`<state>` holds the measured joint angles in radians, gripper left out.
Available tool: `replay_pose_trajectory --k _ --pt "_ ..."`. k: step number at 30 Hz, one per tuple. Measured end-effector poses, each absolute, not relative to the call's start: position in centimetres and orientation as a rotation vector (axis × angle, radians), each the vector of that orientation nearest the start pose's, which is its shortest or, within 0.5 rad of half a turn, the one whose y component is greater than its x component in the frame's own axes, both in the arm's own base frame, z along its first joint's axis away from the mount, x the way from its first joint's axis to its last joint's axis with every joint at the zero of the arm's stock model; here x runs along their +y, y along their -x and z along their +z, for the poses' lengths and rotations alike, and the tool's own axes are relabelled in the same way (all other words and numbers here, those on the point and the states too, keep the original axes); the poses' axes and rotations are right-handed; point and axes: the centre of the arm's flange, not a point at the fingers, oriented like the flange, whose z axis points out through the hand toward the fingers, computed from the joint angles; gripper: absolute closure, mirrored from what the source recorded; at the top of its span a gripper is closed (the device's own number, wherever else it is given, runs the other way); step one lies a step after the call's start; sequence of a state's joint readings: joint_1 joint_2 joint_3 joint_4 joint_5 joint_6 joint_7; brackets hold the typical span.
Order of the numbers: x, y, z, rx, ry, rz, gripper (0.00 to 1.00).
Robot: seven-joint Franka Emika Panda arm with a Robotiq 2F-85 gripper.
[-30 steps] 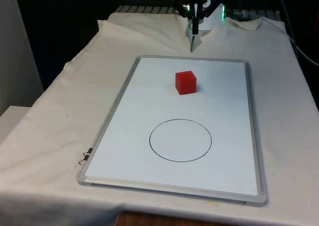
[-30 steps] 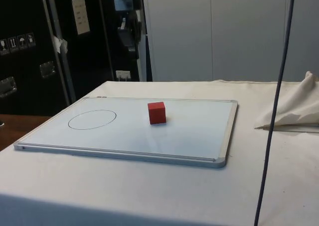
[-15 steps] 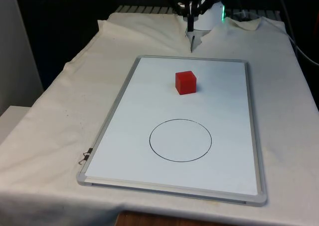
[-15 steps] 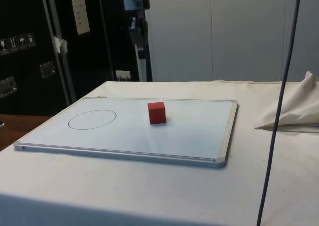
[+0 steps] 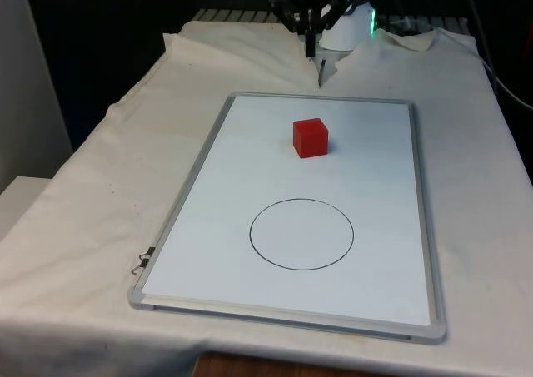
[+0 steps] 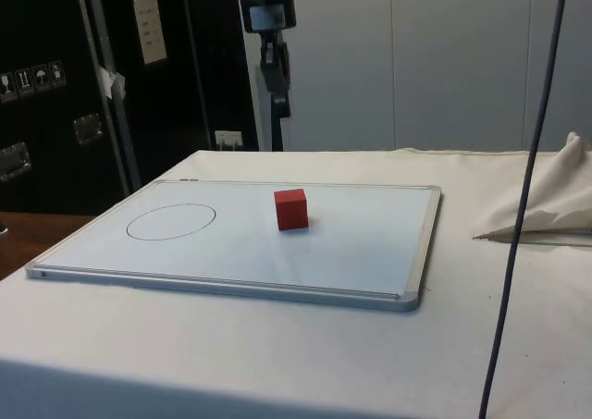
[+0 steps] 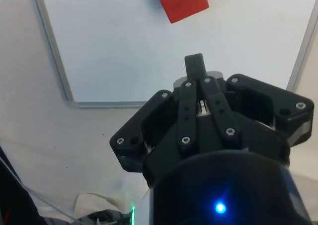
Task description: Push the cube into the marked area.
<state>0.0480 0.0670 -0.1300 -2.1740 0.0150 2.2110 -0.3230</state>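
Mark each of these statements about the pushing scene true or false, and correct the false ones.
1. The red cube lies inside the drawn circle. False: it sits on the whiteboard outside the circle, towards the board's far end.
2. The gripper hangs in the air above the table. True.
3. The gripper's fingers are spread wide apart. False: they are pressed together.
4. The gripper is touching the cube. False: it is clear of it, higher up.
5. A white cloth covers the table under the whiteboard. True.
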Motion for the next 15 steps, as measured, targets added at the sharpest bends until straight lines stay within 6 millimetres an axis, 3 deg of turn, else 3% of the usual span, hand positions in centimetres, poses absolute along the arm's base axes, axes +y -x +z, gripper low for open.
replay_pose_trajectory --k 15 --pt "-4.6 -49.2 32.7 -0.361 3.114 -0.045 1.00"
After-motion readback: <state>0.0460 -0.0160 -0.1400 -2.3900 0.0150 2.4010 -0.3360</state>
